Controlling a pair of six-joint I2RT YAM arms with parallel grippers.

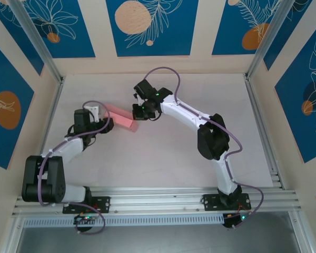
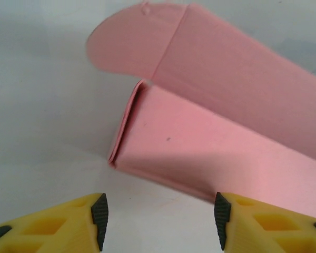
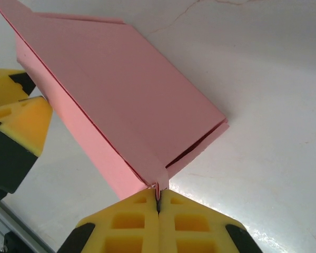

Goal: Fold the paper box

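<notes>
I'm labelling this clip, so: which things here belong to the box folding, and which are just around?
In the job:
- paper box, one end not yet closed
- right gripper, shut on a corner of the box
- left gripper, open, facing the unclosed end

Just around:
- table
- aluminium rail
- patterned wall panels

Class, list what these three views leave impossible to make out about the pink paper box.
Top view: both ends of the paper box, covered by the left hand and right hand.
Left wrist view: its right end, cut off by the frame edge.
Right wrist view: the box's inside, hidden by its own walls.
</notes>
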